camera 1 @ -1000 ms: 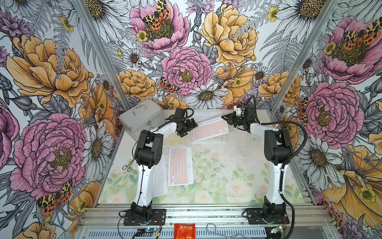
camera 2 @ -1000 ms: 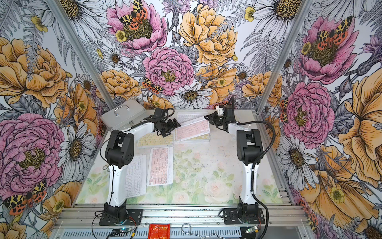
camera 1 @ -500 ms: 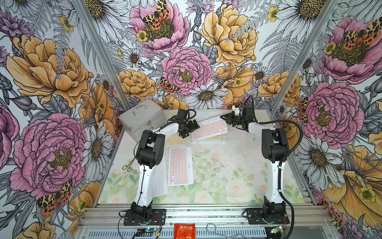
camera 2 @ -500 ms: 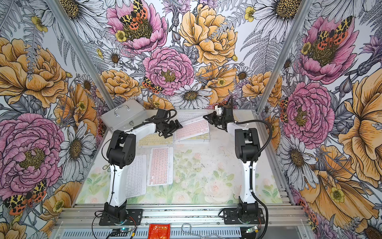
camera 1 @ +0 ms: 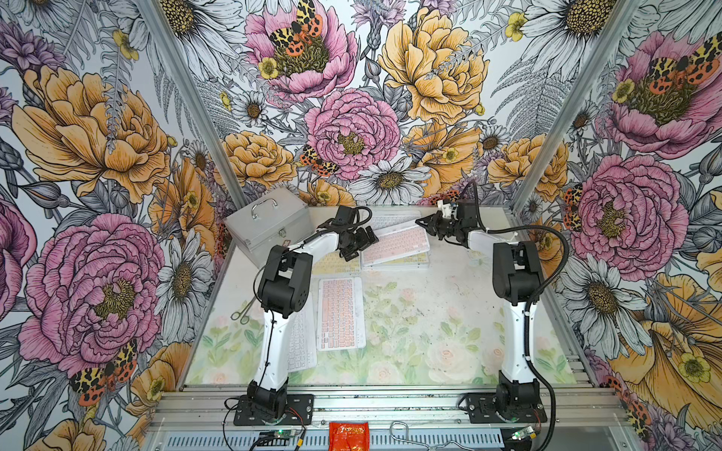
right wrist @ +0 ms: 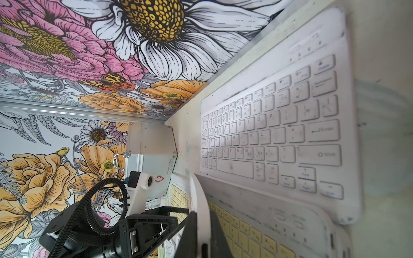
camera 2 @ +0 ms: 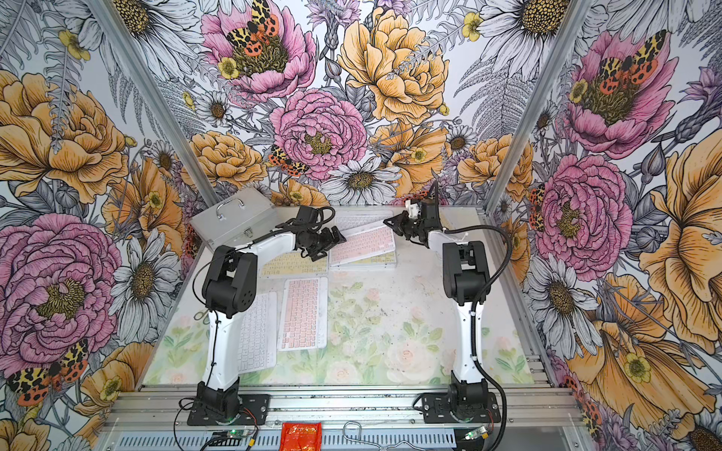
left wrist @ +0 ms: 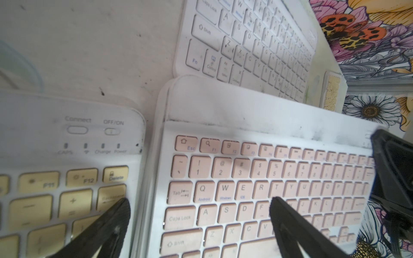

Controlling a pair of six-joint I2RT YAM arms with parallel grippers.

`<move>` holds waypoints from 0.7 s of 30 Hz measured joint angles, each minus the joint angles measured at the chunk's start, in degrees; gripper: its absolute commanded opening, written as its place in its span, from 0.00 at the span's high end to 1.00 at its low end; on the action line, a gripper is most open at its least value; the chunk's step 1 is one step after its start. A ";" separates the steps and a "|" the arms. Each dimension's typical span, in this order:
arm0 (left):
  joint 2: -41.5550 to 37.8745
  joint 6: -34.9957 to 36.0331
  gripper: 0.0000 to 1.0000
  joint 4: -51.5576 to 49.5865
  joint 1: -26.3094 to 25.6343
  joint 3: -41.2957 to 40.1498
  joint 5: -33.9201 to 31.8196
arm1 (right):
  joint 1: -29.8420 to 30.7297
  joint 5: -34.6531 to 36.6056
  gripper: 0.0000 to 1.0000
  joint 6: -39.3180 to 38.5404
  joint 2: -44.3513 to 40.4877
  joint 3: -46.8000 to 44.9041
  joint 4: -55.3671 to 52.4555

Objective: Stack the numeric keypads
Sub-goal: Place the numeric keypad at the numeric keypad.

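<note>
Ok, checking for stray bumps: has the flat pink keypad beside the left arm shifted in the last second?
No. The flat pink keypad keeps the same gaps to the silver case and front rail.

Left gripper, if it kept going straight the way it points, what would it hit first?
Probably the pink keyboard: the open left gripper points at its near end, one fingertip over it, the other over the yellow keyboard beside it. Its height above the keys is unclear.
</note>
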 measured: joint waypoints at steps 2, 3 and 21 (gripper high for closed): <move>0.00 0.00 0.01 0.00 0.00 0.00 0.00 | 0.00 0.94 0.82 -1.14 0.09 0.04 -1.75; 0.00 0.00 0.01 0.00 0.00 0.00 0.00 | 0.00 1.29 0.81 -1.70 0.15 0.07 -2.34; 0.00 0.00 0.01 0.00 0.00 0.00 0.00 | 0.00 5.92 0.58 -6.84 0.74 1.51 -10.29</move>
